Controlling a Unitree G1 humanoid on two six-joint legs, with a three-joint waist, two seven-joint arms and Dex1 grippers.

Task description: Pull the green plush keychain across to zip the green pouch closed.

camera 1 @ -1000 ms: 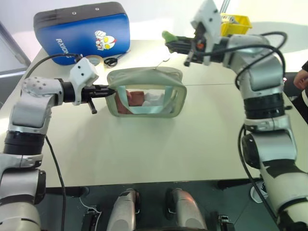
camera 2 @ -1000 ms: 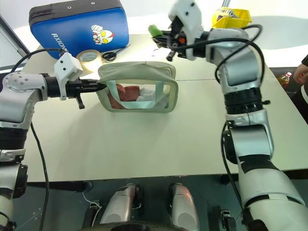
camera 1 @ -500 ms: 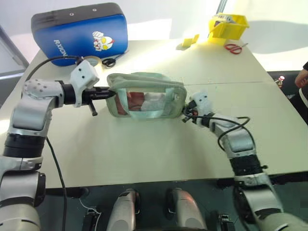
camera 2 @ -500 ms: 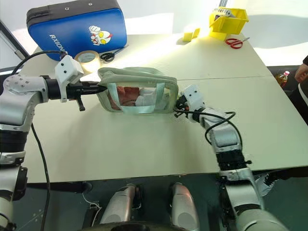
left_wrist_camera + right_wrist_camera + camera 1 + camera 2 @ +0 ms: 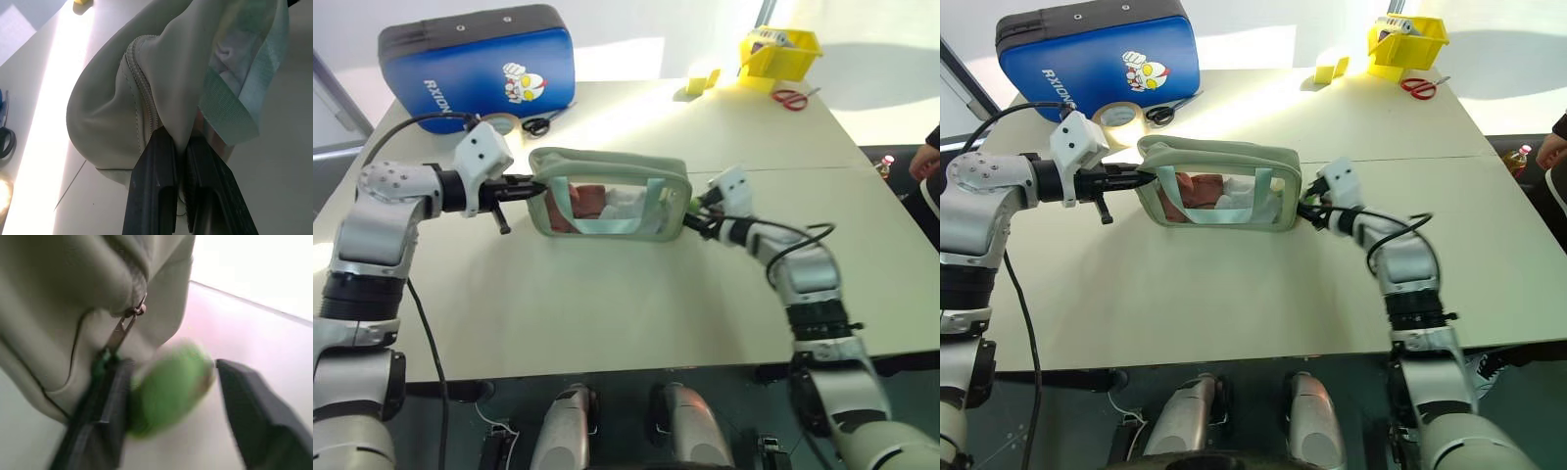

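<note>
Down from high over the table (image 5: 607, 323) comes my right gripper (image 5: 168, 391), fingers now spread.
Green plush keychain (image 5: 168, 389) hangs between them at the green pouch (image 5: 612, 191)'s right end; my left gripper (image 5: 181, 161) pinches its other end.

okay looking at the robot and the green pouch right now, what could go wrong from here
The right gripper is open around the keychain, which hangs at the pouch's right end; pulling away now could snag the plush and drag the pouch.

The left gripper is pinching only a fold of fabric at the pouch's left end; if it lifts or pulls without opening, the pouch could tip or slide toward the tape roll and scissors.
</note>
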